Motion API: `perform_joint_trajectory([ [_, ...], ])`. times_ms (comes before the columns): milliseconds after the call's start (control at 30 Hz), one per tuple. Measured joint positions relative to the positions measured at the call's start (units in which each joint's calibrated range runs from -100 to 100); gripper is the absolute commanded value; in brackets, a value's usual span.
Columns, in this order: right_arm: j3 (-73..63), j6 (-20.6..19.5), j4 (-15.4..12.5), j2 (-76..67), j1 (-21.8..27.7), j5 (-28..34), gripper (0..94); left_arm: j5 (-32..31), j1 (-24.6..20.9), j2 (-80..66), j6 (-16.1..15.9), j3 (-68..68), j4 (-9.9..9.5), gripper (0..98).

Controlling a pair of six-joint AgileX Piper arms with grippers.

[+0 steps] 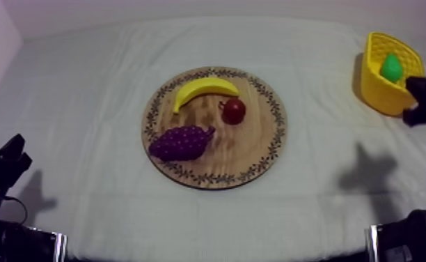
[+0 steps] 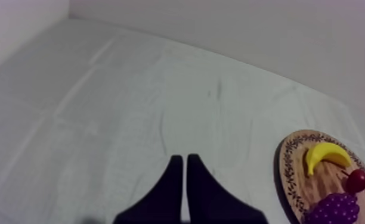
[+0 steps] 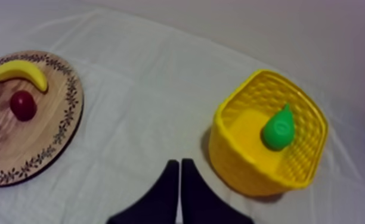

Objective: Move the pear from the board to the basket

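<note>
Cloth-covered table (image 1: 69, 104), wooden board (image 1: 252, 152) at centre, yellow basket (image 1: 379, 94) far right

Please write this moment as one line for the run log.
pear: in yellow basket | board: banana, grapes, small red fruit | left hand: shut, empty | right hand: shut, empty, near basket

Soft, dim light; dark shadows (image 1: 369, 171) on cloth (image 1: 313, 209).

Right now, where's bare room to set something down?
Free: cloth between the wooden board and the yellow basket, and the cloth left of the board. Crowded: banana, small red fruit and grapes on the board; pear in the basket.
</note>
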Motion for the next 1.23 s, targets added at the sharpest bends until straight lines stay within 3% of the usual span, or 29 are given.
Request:
perform_joint_trajectory([
  [333, 18.09, -6.21, 4.77, -19.19, -1.97, -0.27, 0.5, 0.00, 0.00, 0.00, 0.00, 0.00, 0.00, 0.1],
  [433, 21.64, -8.53, 7.65, -23.06, -2.70, 0.05, 0.4, 0.00, 0.00, 0.00, 0.00, 0.00, 0.00, 0.1],
  [567, 23.61, -12.68, 10.68, -26.39, -3.25, 1.33, 0.4, 0.00, 0.00, 0.00, 0.00, 0.00, 0.00, 0.1],
  [833, 25.52, -19.93, 14.65, -28.49, -3.68, -3.67, 0.4, 0.00, 0.00, 0.00, 0.00, 0.00, 0.00, 0.1],
  [1000, 25.65, -19.22, 14.90, -30.02, -4.36, -4.05, 0.4, 0.00, 0.00, 0.00, 0.00, 0.00, 0.00, 0.1],
  [1233, 25.66, -12.52, 14.93, -30.56, -5.05, -4.31, 0.4, 0.00, 0.00, 0.00, 0.00, 0.00, 0.00, 0.1],
])
